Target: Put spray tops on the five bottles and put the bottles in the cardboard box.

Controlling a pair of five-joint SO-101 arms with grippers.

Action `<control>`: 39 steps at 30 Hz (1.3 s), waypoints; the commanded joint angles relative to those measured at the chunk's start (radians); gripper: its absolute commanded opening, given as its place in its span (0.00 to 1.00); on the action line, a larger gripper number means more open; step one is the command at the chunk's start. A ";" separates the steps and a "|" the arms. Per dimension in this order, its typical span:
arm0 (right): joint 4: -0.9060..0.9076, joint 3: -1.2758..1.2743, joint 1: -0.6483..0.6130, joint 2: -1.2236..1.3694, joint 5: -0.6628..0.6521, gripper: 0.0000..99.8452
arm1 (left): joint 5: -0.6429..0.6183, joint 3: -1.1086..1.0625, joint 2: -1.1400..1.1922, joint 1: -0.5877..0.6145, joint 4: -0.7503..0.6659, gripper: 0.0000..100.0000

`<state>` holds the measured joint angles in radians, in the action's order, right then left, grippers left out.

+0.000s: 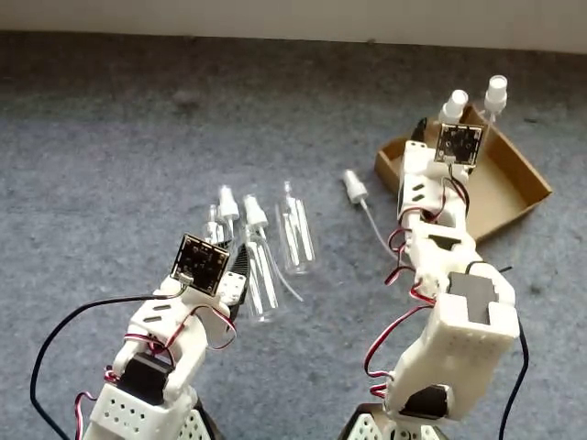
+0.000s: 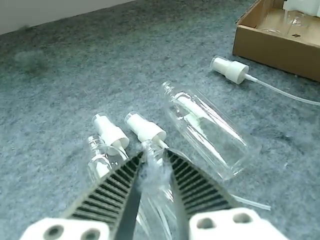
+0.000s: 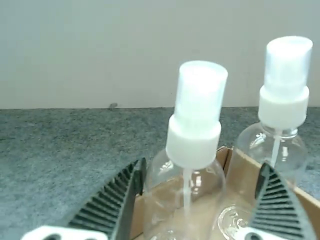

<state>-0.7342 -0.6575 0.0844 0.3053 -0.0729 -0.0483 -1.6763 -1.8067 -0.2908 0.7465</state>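
left pincer: jaws drawn together, empty, at the middle bottle. this bottle lies on its side near the middle of the desk, neck toward the far edge. the closed tips sit just behind the shoulder. its spray top is at the neck; cannot tell if it is fully seated.

just beside it, on the side of the desk's left edge, the outer bottle lies roughly parallel. a second spray top lies at its neck; seated or merely resting there, cannot tell.

toward the right edge: open bottle, on its side, neck bare, apart from the middle one.

further right: loose spray top, flat on the desk between the open bottle and the cardboard box, its dip tube trailing toward the right edge. judged: meant for the open bottle.

the cardboard box sits near the far right corner. two bottles stand upright in it, both topped: near boxed bottle and far boxed bottle. judged: two of five done, three left on the desk.

right pincer: jaws wide apart, one on either side of the near boxed bottle, no contact visible. judged: the bottle stands unaided.
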 commanded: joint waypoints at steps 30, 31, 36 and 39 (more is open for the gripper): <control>0.122 -0.054 -0.004 -0.412 -0.009 0.30 | 0.012 -0.019 -0.002 0.001 0.002 0.01; 0.122 -0.054 -0.004 -0.429 -0.008 0.30 | 0.012 -0.019 -0.002 0.001 0.002 0.01; 0.185 -0.053 -0.004 -0.555 -0.006 0.30 | 0.012 -0.019 -0.002 0.007 0.002 0.01; 0.282 -0.053 0.005 -0.673 -0.005 0.30 | 0.012 -0.019 -0.002 0.008 0.002 0.01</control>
<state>-0.5255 -0.7142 0.0844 -0.2256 -0.0729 -0.0483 -1.6763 -1.8067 -0.2908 0.7465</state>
